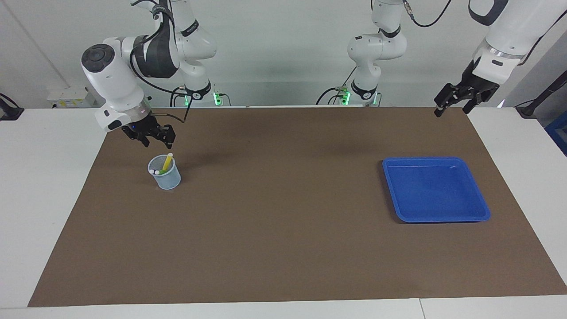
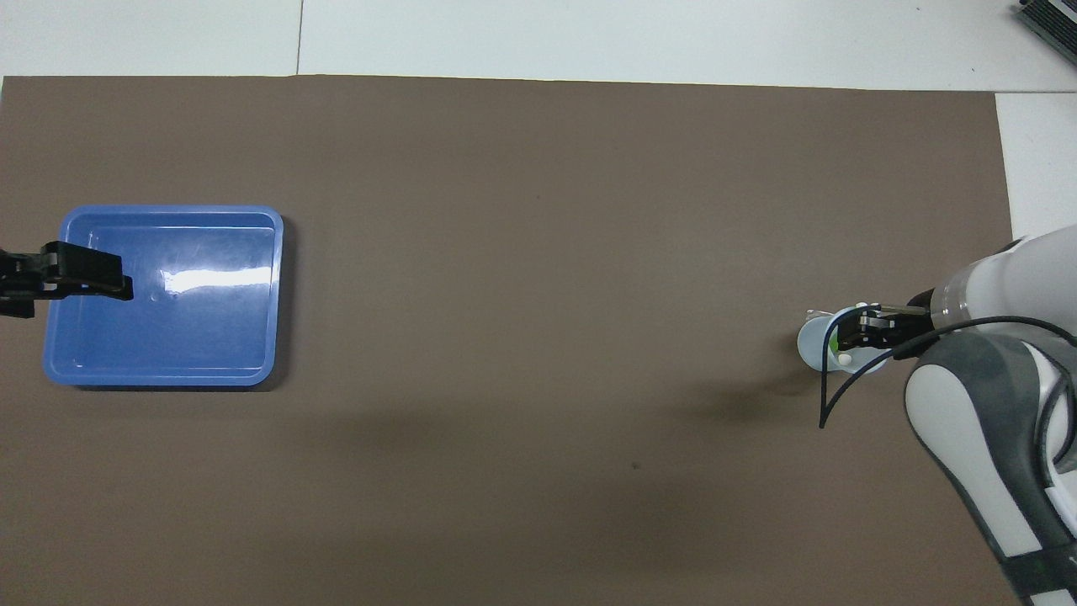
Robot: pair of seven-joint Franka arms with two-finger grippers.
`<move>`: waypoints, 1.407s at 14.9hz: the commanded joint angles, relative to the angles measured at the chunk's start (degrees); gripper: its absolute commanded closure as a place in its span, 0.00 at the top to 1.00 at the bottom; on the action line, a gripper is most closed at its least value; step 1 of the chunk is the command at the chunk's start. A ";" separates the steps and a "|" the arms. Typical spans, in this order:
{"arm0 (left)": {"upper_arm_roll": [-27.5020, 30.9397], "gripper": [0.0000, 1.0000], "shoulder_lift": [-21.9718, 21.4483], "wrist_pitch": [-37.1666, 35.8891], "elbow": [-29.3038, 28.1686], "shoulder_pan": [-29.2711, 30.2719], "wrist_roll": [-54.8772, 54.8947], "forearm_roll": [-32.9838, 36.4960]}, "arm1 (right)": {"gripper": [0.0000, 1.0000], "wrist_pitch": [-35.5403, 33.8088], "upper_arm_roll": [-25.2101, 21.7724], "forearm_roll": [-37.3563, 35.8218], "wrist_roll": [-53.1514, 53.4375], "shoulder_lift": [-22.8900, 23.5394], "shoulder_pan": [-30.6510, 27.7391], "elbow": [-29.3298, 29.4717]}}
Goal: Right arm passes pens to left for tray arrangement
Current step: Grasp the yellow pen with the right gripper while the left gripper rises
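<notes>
A: How will the pens (image 1: 167, 163) handle, standing in the pale-blue cup (image 1: 165, 174) toward the right arm's end of the counter (image 1: 283, 248)?

B: Light, stiff, probably slick; best pinched near the pale top end.

A: And the jaws?

B: Right gripper (image 1: 155, 136) hovers over the cup; its jaws are parted. Left gripper (image 1: 456, 103) waits released above the blue tray (image 1: 436, 217), which holds nothing.

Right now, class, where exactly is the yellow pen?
The yellow pen stands tilted in the small pale-blue cup at the right arm's end of the table, just under the right gripper.
</notes>
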 commanded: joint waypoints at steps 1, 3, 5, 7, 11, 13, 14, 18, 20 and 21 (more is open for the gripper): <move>0.55 1.00 -1.79 3.85 -2.53 -1.23 -2.33 -0.03 | 0.67 2.60 0.16 1.23 1.18 1.50 -0.04 -1.37; 0.55 1.00 -1.62 4.39 -2.45 -1.14 -2.68 -2.65 | 0.63 2.87 0.07 1.23 2.58 2.12 -0.13 -1.37; 0.55 1.00 -1.79 4.31 -2.88 -0.96 -3.39 -3.28 | 0.61 2.95 0.07 1.05 5.22 2.21 -0.04 -1.37; 0.55 1.00 -1.79 3.96 -2.89 -0.88 -4.17 -5.90 | 0.59 2.95 0.07 1.05 6.10 2.65 -0.22 -1.46; 0.55 1.00 -1.79 3.69 -2.97 -1.31 -9.10 -9.95 | 0.58 3.91 0.07 1.05 7.69 2.65 -0.13 -2.77; 0.55 1.00 -1.79 3.69 -2.97 -1.49 -10.32 -11.37 | 0.56 5.06 0.07 1.05 7.78 2.65 -0.30 -3.48; 0.55 1.00 -1.79 3.95 -2.97 -2.10 -11.81 -11.54 | 0.55 5.15 0.07 1.05 7.78 2.83 -0.48 -3.57; 0.55 1.00 -1.79 4.40 -2.97 -2.99 -14.55 -11.89 | 0.54 5.85 0.07 1.05 7.86 3.62 -0.57 -4.00; 0.55 1.00 -1.88 4.39 -3.50 -2.99 -14.46 -12.51 | 0.53 5.85 0.07 1.05 7.78 3.97 -0.57 -4.01; 0.46 1.00 -2.05 4.31 -3.76 -2.99 -14.46 -12.69 | 0.52 5.85 0.07 1.05 7.78 3.97 -0.57 -4.01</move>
